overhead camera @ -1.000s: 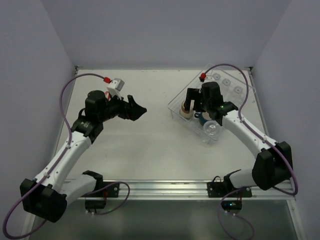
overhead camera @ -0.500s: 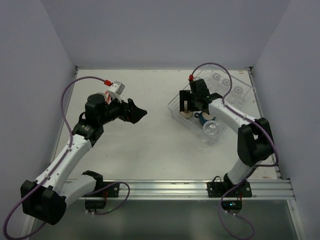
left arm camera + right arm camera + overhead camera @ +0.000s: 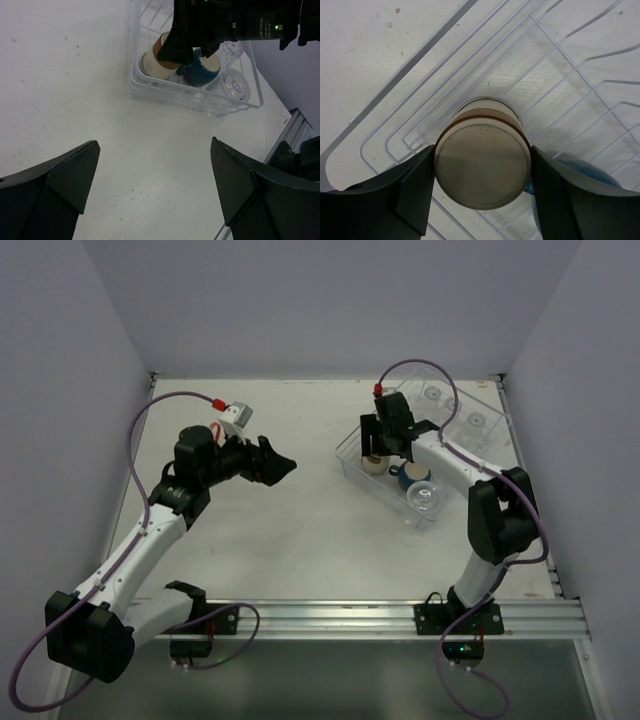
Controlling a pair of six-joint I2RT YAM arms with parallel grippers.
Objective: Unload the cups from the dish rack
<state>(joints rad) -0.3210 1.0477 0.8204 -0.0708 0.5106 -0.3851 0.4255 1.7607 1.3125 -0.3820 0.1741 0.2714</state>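
The clear dish rack sits at the back right. A beige cup lies in its near-left corner, with a dark blue cup and a clear tumbler beside it; more clear tumblers stand at its far end. My right gripper is shut on the beige cup, with its fingers against both sides. My left gripper is open and empty over bare table, left of the rack. The orange-red mug is mostly hidden behind my left gripper in the top view.
The left wrist view shows the rack's white wire edge, the beige cup, the blue cup and a tumbler. The blue cup lies just right of my right fingers. Walls enclose the table.
My right arm has folded up, its elbow swinging toward the back, while its gripper stayed at the beige cup. The left gripper has stayed in place.
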